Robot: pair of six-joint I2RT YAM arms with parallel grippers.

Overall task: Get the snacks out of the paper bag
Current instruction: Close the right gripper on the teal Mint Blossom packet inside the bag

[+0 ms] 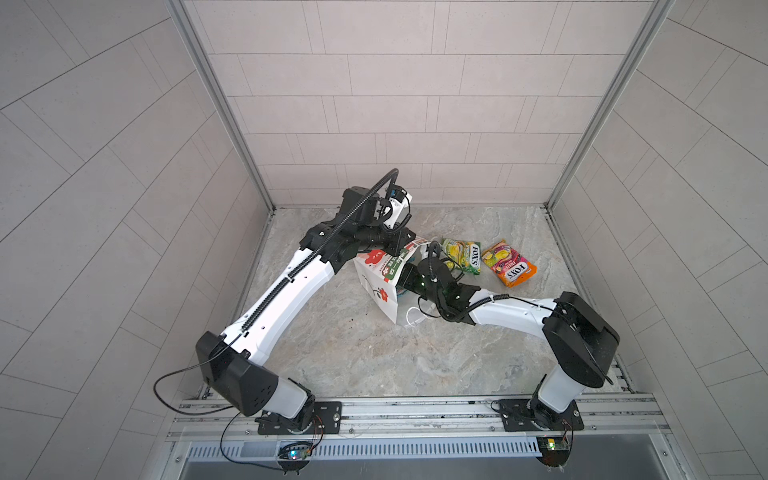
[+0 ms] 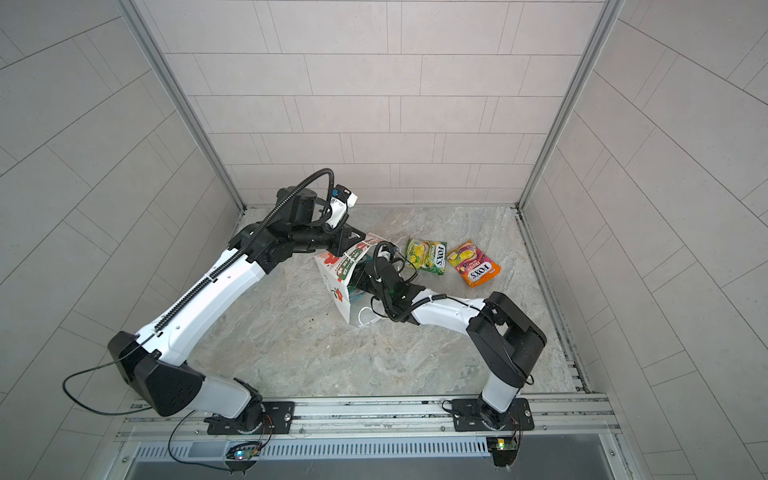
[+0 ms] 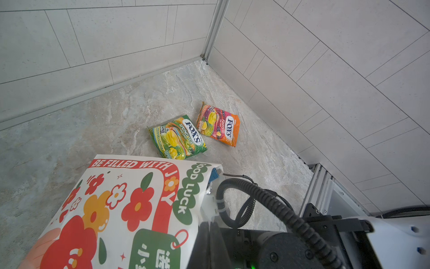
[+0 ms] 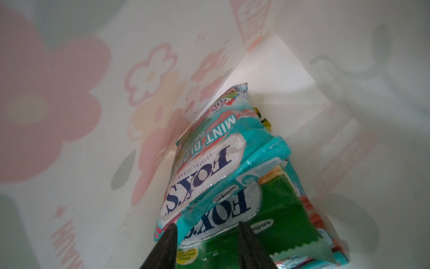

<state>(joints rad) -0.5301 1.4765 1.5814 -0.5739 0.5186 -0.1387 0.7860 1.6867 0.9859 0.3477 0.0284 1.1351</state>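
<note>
Paper bag [image 1: 374, 286] lies lengthwise left-to-right, mouth toward the right arm; left gripper [image 1: 400, 245] pinches its rim; right gripper [image 4: 207, 225] (inside it) gapes over the teal pouch [image 4: 204, 163].

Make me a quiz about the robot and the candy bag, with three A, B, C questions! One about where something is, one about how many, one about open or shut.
1. Where is the right gripper?
A) inside the paper bag
B) high in the air
C) beside its own base

2. How many pouches lie out on the table?
A) none
B) two
C) five

3. The right gripper's jaws are:
A) pressed together
B) apart
C) hidden

Answers:
1 A: its wrist view shows the bag's inner walls and teal pouches.
2 B: a green-yellow pouch and an orange-pink pouch lie there in both top views.
3 B: a gap shows between them in the wrist view.
</note>
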